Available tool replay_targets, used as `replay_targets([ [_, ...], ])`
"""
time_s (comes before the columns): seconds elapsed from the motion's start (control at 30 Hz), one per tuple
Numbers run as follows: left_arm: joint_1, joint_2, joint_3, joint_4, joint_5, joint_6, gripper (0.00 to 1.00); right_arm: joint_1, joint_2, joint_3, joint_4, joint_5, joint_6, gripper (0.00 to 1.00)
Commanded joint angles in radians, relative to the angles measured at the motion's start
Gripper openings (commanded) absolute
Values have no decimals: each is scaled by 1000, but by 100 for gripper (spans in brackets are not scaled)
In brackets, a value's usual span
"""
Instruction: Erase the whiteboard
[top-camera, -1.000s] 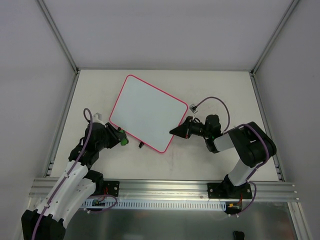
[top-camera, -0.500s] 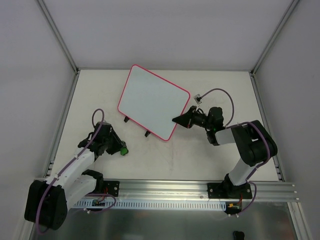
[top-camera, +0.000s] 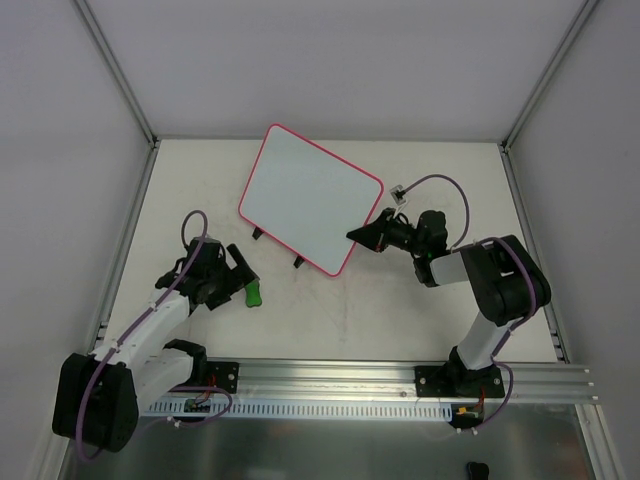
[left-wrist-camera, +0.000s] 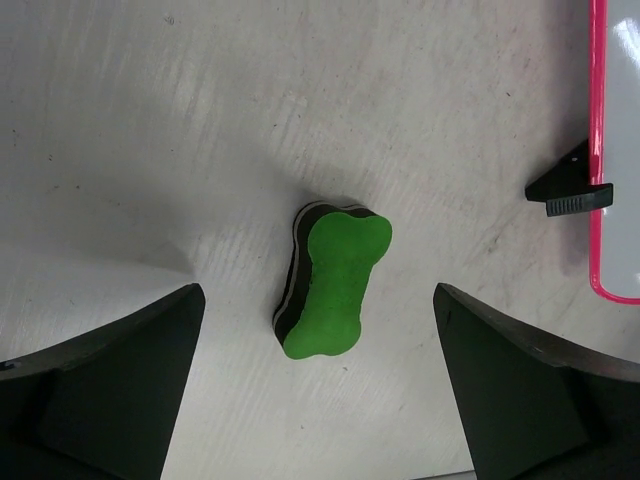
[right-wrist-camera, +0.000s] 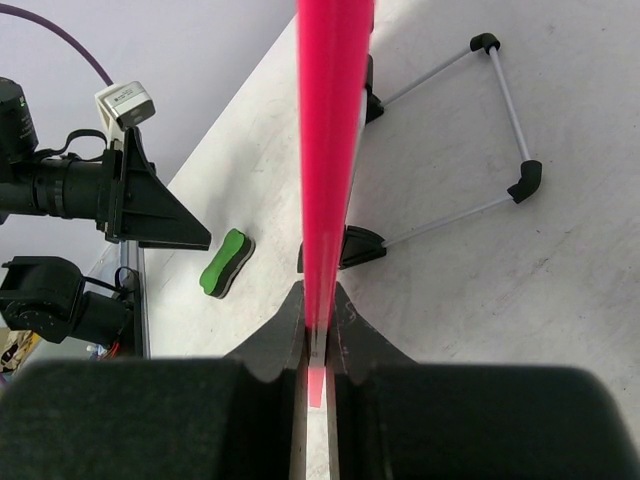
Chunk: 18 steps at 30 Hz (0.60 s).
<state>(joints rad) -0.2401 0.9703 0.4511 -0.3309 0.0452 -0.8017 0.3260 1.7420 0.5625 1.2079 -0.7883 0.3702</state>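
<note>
The whiteboard (top-camera: 310, 196) is white with a red-pink rim and shows no writing from above. It stands tilted toward the back of the table, with two black clips (left-wrist-camera: 570, 190) on its near edge. My right gripper (top-camera: 352, 236) is shut on its right rim, and in the right wrist view the pink edge (right-wrist-camera: 330, 130) runs between the jaws of the right gripper (right-wrist-camera: 318, 320). A green eraser (left-wrist-camera: 335, 285) lies flat on the table. My left gripper (left-wrist-camera: 320, 380) is open, its fingers wide apart on either side of the eraser and not touching it.
A thin wire stand (right-wrist-camera: 500, 120) with black corner pieces folds out behind the board onto the table. The left arm (right-wrist-camera: 100, 190) shows beyond the eraser (right-wrist-camera: 224, 263). White walls and metal posts enclose the table (top-camera: 420, 310).
My left gripper moved down, then opened and let the eraser down on the table. My right gripper carried the board a little back and right.
</note>
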Motion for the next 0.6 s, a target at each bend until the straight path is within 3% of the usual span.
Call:
replay_targets([
  [0.0, 12, -5, 29, -7, 8, 13, 99, -19, -2, 48, 174, 29, -62, 0],
  [0.13, 12, -48, 32, -7, 5, 13, 99, -19, 8, 47, 189, 31, -47, 2],
  [0.23, 12, -82, 38, -8, 8, 16, 99, -22, 24, 42, 220, 37, -28, 9],
  [0.27, 12, -91, 40, -8, 7, 19, 99, -25, 28, 39, 231, 40, -21, 19],
  [0.4, 12, -94, 41, -14, 10, 25, 99, -28, 36, 37, 251, 46, -4, 32],
  [0.57, 12, -101, 34, -16, 13, 27, 99, -33, 44, 31, 283, 57, 15, 37],
])
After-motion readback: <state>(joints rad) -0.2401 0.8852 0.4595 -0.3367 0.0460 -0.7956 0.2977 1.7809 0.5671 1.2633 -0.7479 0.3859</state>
